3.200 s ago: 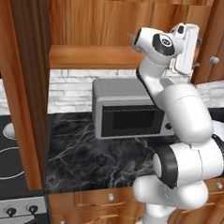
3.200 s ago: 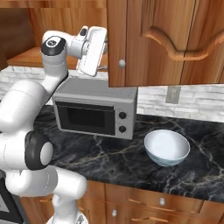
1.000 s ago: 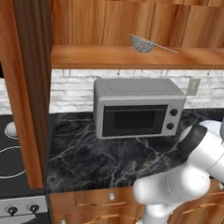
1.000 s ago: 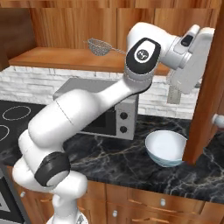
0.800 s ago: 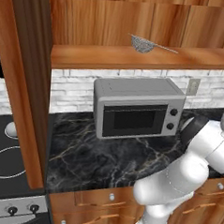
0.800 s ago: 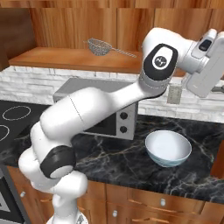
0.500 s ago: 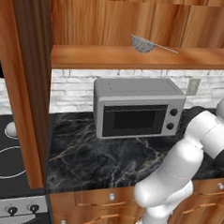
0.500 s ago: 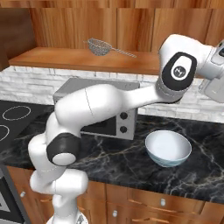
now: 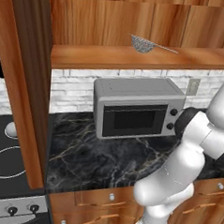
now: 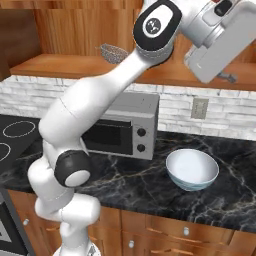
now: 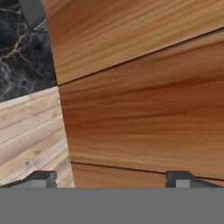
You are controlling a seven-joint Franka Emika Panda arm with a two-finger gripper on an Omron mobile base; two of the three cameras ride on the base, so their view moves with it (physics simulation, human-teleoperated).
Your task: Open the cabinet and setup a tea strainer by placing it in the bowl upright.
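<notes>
The cabinet [image 9: 136,59] stands open, so its shelf front is free for reaching. The open left door [image 9: 24,80] blocks that side. The microwave [image 9: 135,108] stands under the shelf. Over the bowl [image 10: 192,169] there is free space.

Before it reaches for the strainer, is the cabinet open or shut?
Open. The cabinet door stands swung out at the left, and the bare shelf shows inside with the tea strainer lying on it.
</notes>
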